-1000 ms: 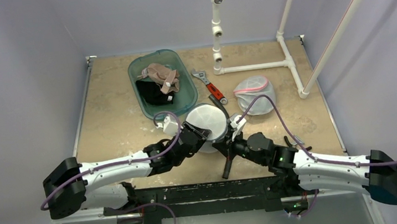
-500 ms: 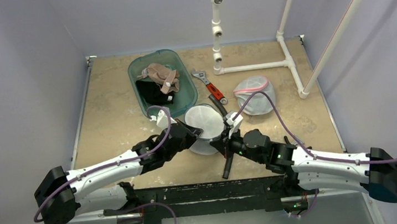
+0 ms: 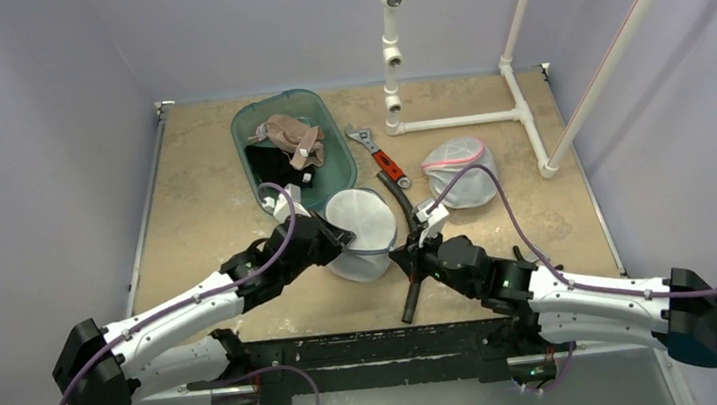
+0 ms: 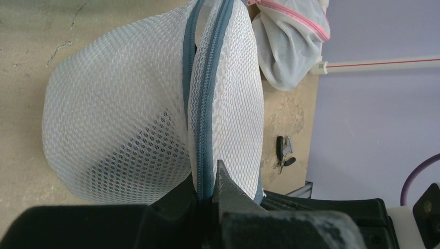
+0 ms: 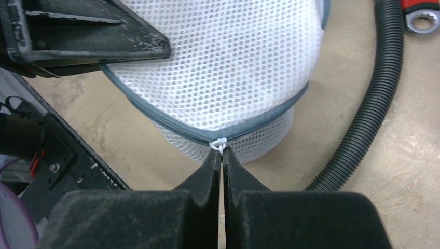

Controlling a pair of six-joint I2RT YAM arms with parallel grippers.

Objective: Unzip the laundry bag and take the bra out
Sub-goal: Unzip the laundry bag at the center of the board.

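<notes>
Even, soft light from above, no glare. Faint shadows pool under the arms [image 3: 175,312] on the counter [image 3: 191,180]. Wrist views: mesh bag [image 4: 119,104] crisp, dark near foreground soft and blurry.

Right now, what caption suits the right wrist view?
Right gripper shut on the white zipper pull of the mesh laundry bag, black corrugated hose alongside.

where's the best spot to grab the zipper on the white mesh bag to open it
Pinch the small white pull tab, which sticks out of the grey zipper band at the bag's edge. Come in from the right arm's side, one finger on each side of the thin loop, as the right gripper does. The left gripper clamps the band farther round, bracing the bag.
</notes>
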